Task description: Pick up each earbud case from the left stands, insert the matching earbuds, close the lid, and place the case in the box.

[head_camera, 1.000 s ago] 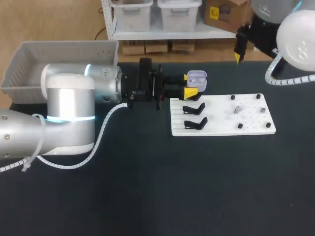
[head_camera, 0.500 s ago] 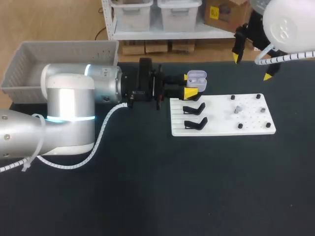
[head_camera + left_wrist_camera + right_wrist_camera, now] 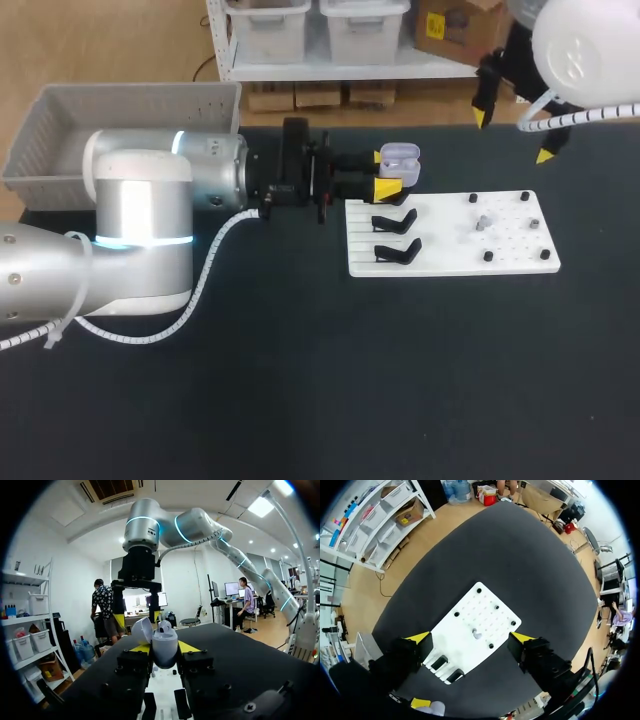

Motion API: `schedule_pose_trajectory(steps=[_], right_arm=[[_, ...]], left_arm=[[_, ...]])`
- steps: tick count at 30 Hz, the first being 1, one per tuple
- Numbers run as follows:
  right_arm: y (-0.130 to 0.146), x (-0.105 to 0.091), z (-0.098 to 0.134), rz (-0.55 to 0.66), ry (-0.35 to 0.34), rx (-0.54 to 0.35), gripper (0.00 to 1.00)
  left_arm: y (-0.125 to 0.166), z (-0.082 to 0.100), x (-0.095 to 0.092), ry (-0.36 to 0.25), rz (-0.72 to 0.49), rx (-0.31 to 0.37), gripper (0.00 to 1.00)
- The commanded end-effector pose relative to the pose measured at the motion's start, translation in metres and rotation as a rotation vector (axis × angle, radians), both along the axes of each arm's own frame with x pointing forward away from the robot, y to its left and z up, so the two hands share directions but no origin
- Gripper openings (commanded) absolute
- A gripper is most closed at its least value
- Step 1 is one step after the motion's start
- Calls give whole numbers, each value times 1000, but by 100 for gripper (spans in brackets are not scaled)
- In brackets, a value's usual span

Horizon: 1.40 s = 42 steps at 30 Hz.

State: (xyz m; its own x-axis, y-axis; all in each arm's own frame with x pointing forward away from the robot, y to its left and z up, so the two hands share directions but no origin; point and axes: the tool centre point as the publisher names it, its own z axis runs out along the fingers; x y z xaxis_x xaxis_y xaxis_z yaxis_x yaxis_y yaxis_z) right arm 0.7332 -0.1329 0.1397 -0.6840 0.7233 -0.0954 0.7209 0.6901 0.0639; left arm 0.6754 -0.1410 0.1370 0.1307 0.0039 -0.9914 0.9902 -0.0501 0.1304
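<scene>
Left end effector [image 3: 389, 172]: narrow, clamped on the earbud case [image 3: 401, 156], lid hinged open. The case is held above the far left corner of the white board [image 3: 455, 258], near the bench's far edge. Left wrist view: both yellow tips touch the sides of the case [image 3: 164, 647].

Two black stands [image 3: 394, 220] sit along the board's left edge, just beside the end effector and on its near side. Black pegs ring a small grey piece [image 3: 482, 222] mid-board; too small to identify.

Right end effector [image 3: 514, 132]: fingers wide, holding nothing, raised over the bench's far right edge and well apart from the board. Right wrist view looks straight down on the board [image 3: 490, 615], which lies between the spread tips.

Grey box [image 3: 60, 135]: far left corner, well apart from the case, with the left arm's body in front of it.

Bench [image 3: 330, 380]: a broad dark stretch runs from the board's near edge to the bench's near edge.
</scene>
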Motion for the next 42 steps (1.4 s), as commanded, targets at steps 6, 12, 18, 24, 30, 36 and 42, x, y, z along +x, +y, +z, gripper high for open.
schedule_pose_trajectory(steps=[6, 12, 18, 24, 30, 36, 42], right_arm=[[-15, -26, -8, 73, -113, -11, 100], [-20, -42, -17, 221, -156, -20, 100], [-21, -50, -32, 355, -167, -8, 100], [-6, -49, -43, 471, -164, -22, 100], [12, -46, -56, 564, -139, -25, 75], [17, -41, -69, 579, -111, -15, 65], [22, -40, -75, 581, -92, -6, 62]], left_arm=[[0, 0, -2, -2, 6, -1, 0], [0, 0, -2, -2, 6, -1, 0], [0, 0, -2, -2, 6, -1, 0], [0, 0, -2, -2, 6, -1, 0], [0, 0, -2, -2, 6, -1, 0], [0, 0, -2, -2, 6, -1, 0], [0, 0, -2, -2, 6, -1, 0]])
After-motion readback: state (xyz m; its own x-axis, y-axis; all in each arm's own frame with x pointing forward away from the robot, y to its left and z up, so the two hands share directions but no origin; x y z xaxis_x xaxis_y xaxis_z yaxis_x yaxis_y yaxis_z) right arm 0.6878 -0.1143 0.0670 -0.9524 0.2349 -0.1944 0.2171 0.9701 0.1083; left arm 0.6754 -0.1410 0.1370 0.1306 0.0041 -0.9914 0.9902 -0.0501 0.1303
